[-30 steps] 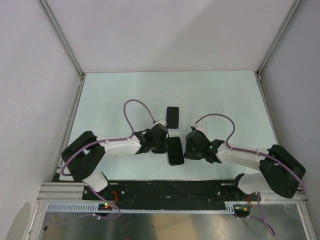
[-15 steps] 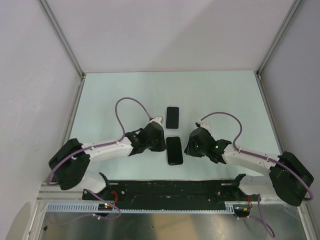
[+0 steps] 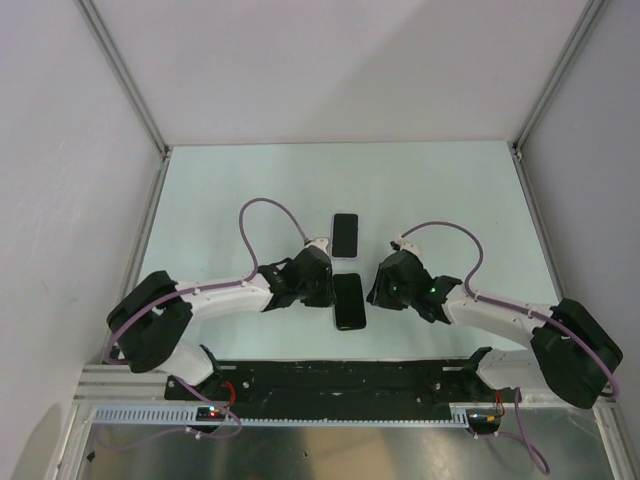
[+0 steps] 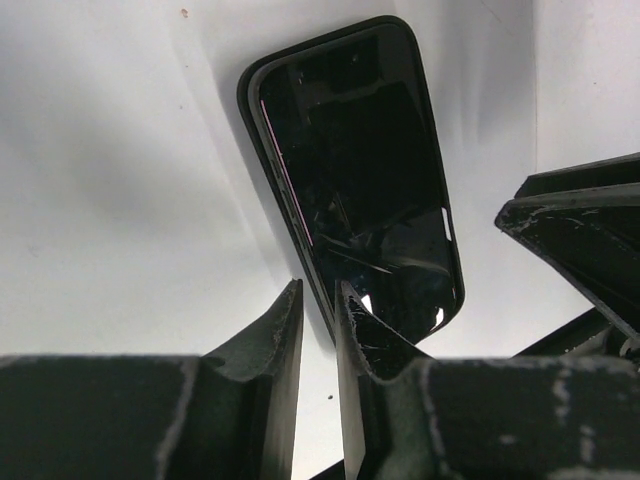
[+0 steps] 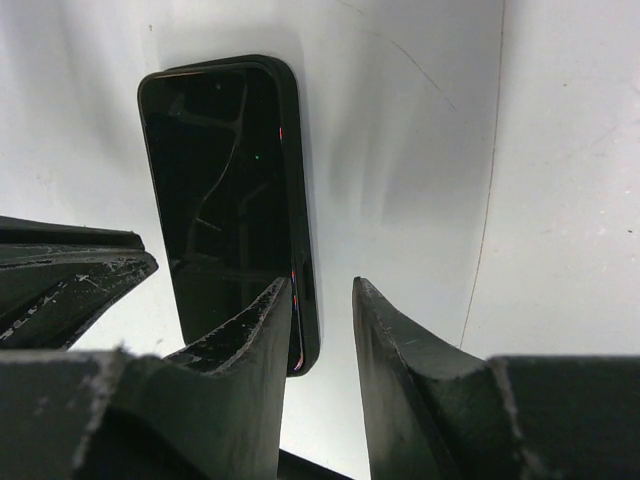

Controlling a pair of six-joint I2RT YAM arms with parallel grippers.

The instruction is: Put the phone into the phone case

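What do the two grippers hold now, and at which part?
Nothing looks clamped. The left gripper and the right gripper each hover just beside one long edge of the phone, jaws slightly apart; it lies on the table.

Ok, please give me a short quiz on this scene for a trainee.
1. How many dark flat objects lie on the table?
2. True or false: the right gripper is shut on the near phone.
3. The near phone lies: A) between the left gripper and the right gripper; B) in a far corner; C) on the metal rail.
Key: 1. two, the near phone and the far dark object; 2. false, it is open; 3. A.
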